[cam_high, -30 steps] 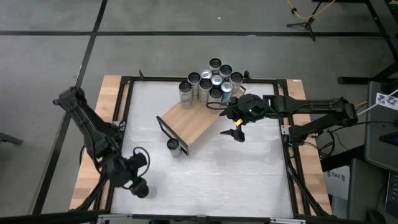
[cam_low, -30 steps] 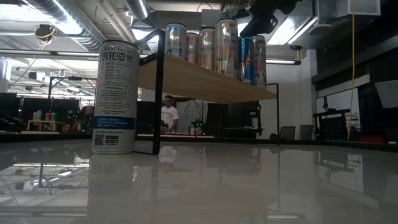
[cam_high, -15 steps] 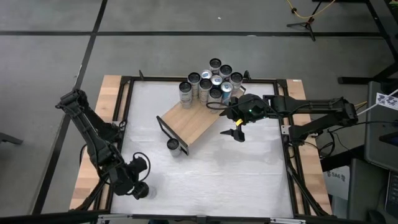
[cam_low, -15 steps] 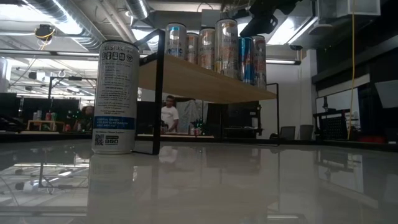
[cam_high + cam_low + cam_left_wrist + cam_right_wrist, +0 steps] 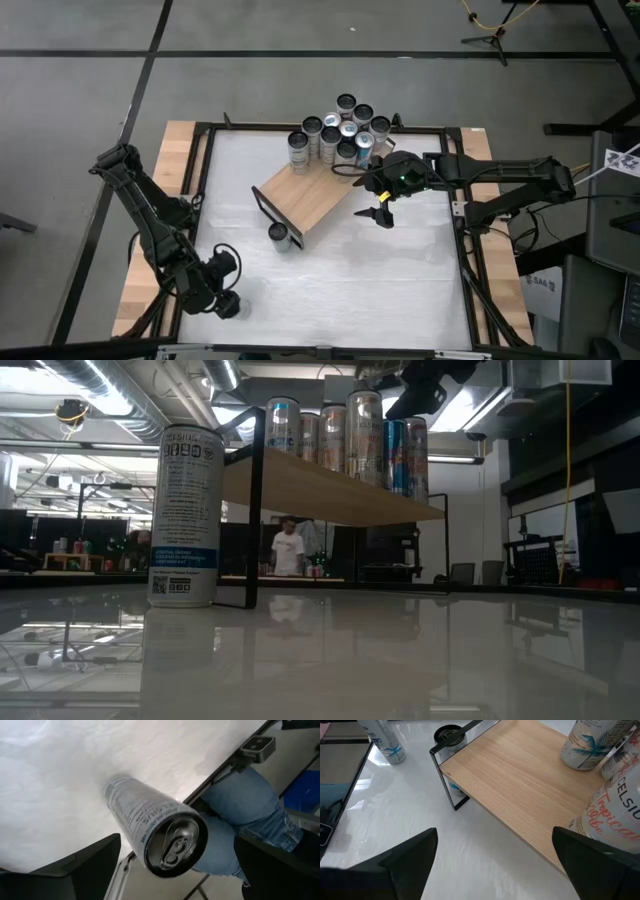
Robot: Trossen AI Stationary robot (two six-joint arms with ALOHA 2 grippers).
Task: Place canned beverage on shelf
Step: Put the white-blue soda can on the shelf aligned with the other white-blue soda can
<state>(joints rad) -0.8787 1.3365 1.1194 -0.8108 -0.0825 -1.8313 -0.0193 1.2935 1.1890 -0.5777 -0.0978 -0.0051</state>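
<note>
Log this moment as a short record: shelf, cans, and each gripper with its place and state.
shelf: wooden board on black frame ends, set diagonally on the white table
cans on shelf: cluster upright at its far end
can by shelf: one upright on the table beside the near frame end
can by left arm: one standing on the table near its front-left edge
left gripper: open, over that can, not closed on it
right gripper: open, empty, by the shelf's right side

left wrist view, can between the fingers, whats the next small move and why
Probably lower the left gripper over the can: it stands upright near the table edge, below the open fingers, ungripped. The right gripper waits open beside the shelf.
</note>
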